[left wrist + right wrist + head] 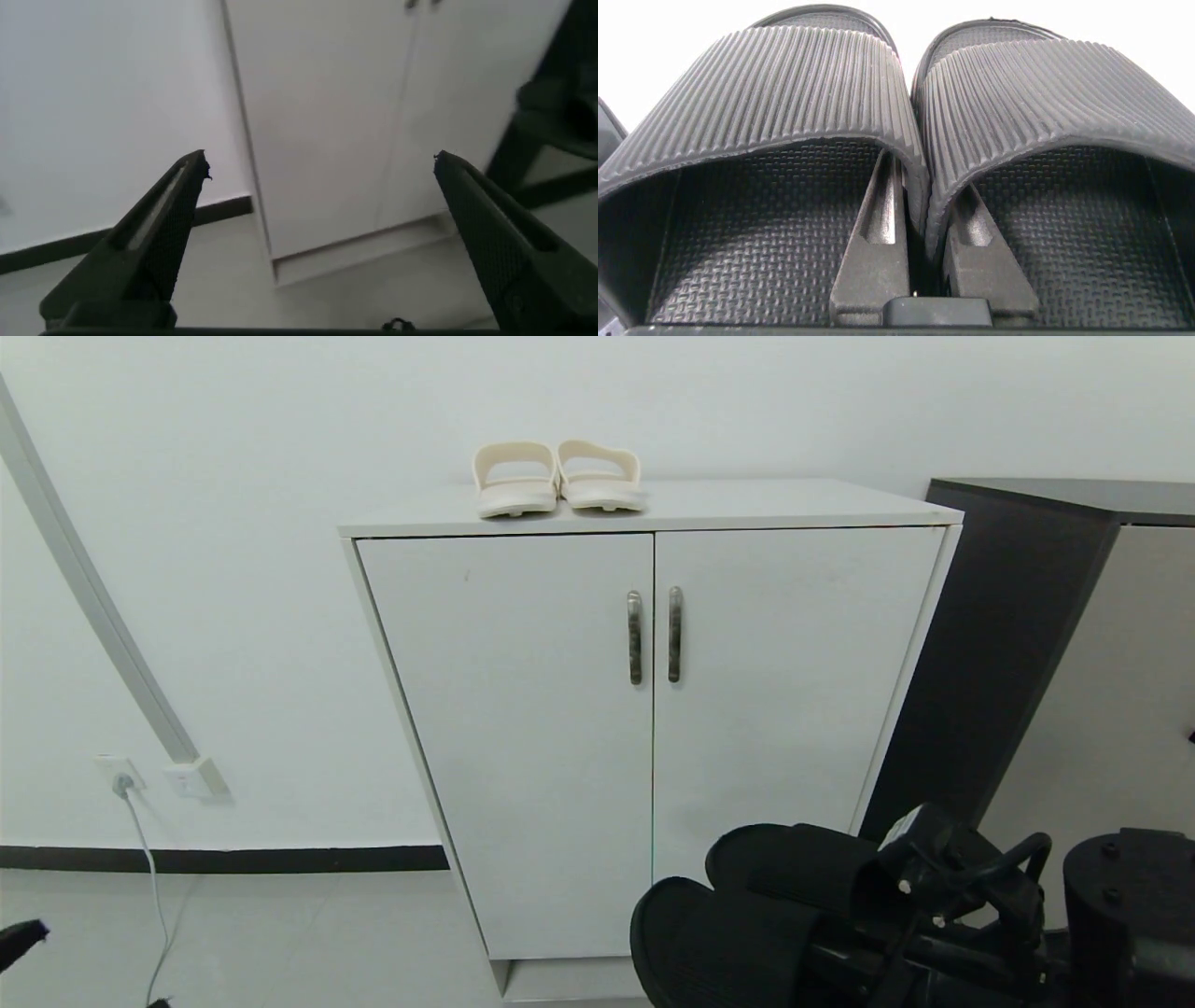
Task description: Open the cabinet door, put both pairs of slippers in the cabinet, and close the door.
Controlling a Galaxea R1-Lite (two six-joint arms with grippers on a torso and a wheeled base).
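I have the black slippers [803,93] pinched by their inner walls in my right gripper [920,224], low before the cabinet [794,499]. They look light, soft and ribbed, so that hold should do. The cream slippers [557,478] rest near the top's front edge. Both doors [523,728] are shut. My left gripper [320,161] hangs wide apart, free for the handles [635,637]. A dark cabinet [1008,644] may crowd the right door's swing; the floor [280,933] lies open to the left.

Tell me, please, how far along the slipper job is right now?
Nothing is finished yet. In hand: the right pincer is shut on the black slippers. Both cabinet doors are closed, the cream slippers sit on the cabinet top, and the left pincer is open and empty. Opening, loading both pairs and closing remain.
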